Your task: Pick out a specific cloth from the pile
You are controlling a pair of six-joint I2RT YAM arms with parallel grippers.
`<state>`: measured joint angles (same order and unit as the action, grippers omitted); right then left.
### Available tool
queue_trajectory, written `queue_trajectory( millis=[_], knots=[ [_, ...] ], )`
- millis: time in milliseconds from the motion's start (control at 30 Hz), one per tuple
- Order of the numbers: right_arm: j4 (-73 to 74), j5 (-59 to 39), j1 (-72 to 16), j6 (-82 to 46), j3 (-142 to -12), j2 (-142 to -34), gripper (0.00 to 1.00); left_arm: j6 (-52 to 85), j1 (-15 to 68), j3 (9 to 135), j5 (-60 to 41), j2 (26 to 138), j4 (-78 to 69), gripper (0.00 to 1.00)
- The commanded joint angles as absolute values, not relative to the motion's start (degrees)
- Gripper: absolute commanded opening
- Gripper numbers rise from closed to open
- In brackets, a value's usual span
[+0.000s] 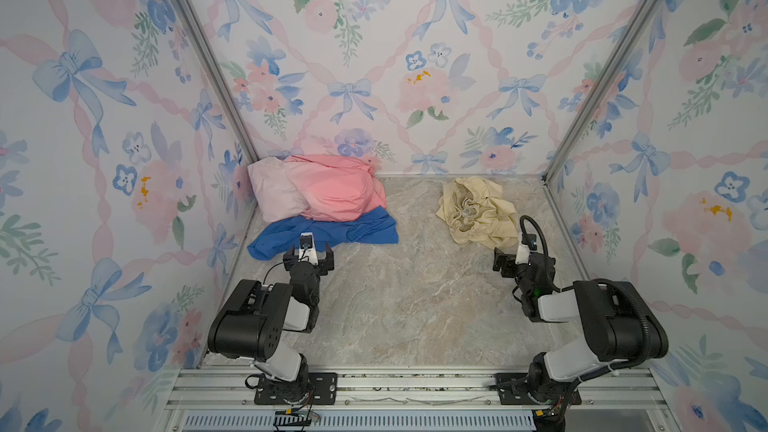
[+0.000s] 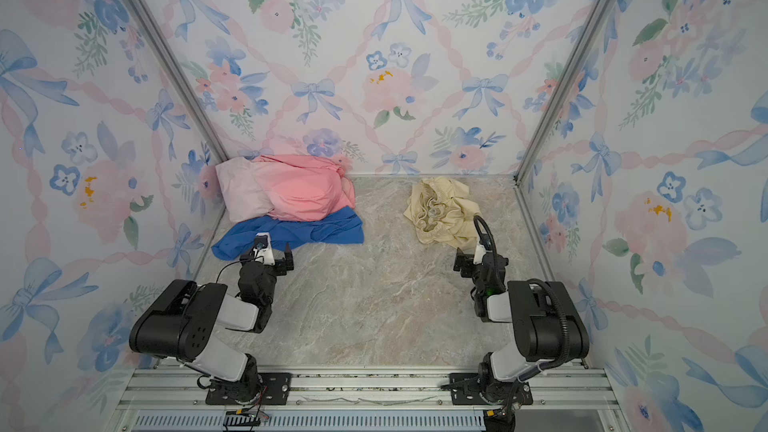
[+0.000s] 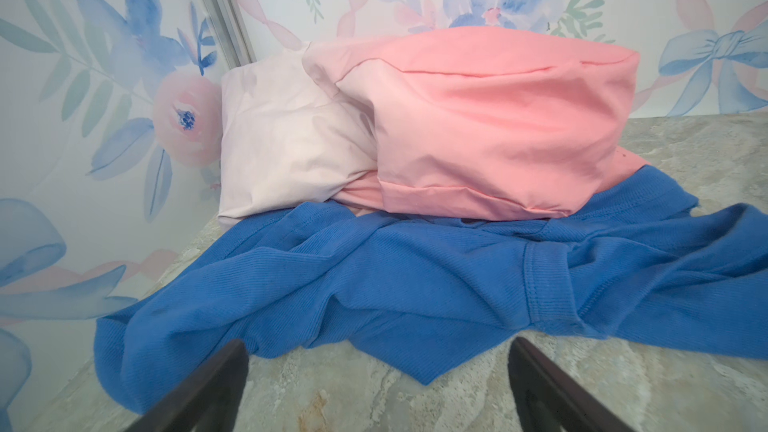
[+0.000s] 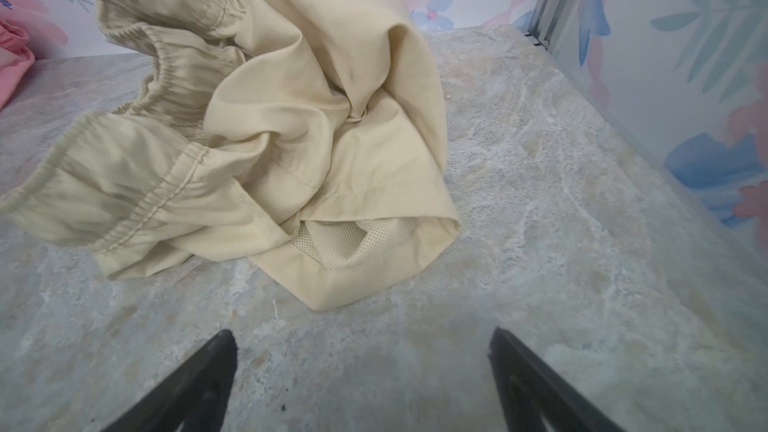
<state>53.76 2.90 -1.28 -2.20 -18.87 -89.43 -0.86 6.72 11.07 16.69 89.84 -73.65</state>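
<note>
Both top views: the pile [image 1: 320, 197] sits in the far-left corner of the table [image 1: 415, 309]. The cloth [image 1: 473, 211] [image 2: 442, 211] lies crumpled far right, well apart from the pile. Left gripper [image 1: 310, 257] is at the pile's near edge, right gripper [image 1: 511, 261] just beside the cloth.

Left wrist: left gripper [image 3: 376, 351] wide open, empty. Blue cloth [image 3: 374, 284] lies just ahead, with pink cloths [image 3: 478, 126] stacked on its far part.

Right wrist: right gripper [image 4: 361, 338] wide open, empty, over bare table. The cloth [image 4: 270, 126] lies just ahead, not touched, with its gathered elastic hem and mesh lining showing.
</note>
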Motion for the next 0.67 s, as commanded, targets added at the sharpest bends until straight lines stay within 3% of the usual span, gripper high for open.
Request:
queue_trajectory(
  millis=[0,67,200,633],
  knots=[
    [52.7,10.3,-4.9,1.1,-22.0,-88.5,0.97,0.0,6.3,11.9,17.3,90.4,-74.3,0.98],
    [54.6,11.7,-5.4,1.3,-21.3,-88.9,0.97,0.0,6.3,11.9,17.3,90.3,-74.3,0.98],
    [51.6,5.3,-2.4,-0.1,-22.6,-88.6,0.97,0.0,6.3,12.0,17.4,90.4,-74.3,0.98],
    [51.7,6.0,-2.8,0.0,-22.6,-88.7,0.97,1.0,5.4,12.4,16.8,90.0,-72.4,0.98]
  ],
)
